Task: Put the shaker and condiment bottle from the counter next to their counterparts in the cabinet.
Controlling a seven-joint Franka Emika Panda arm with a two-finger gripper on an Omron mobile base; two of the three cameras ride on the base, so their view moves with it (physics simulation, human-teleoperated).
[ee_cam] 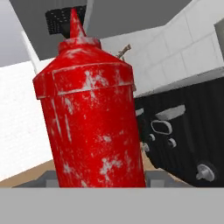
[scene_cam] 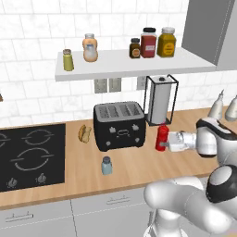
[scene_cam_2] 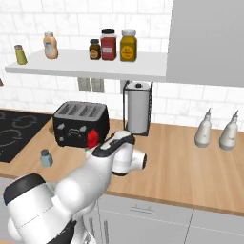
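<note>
Gripper (scene_cam: 163,142): closed on condiment bottle (scene_cam: 162,137), upright on counter (scene_cam: 139,169) beside toaster (scene_cam: 119,124); risk: side grip slipping, or bottle clipping cabinet (scene_cam: 129,65) edge during lift.

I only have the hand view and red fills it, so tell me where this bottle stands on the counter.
Observer: The red bottle stands on the counter, right of the black toaster, in front of the paper towel holder.
Operator: Report the gripper.
Observer: The gripper reaches it from the right; its jaws are closed around the bottle.
Operator: Find the shaker.
Observer: The blue-grey shaker stands in front of the toaster, near the counter edge.
</note>
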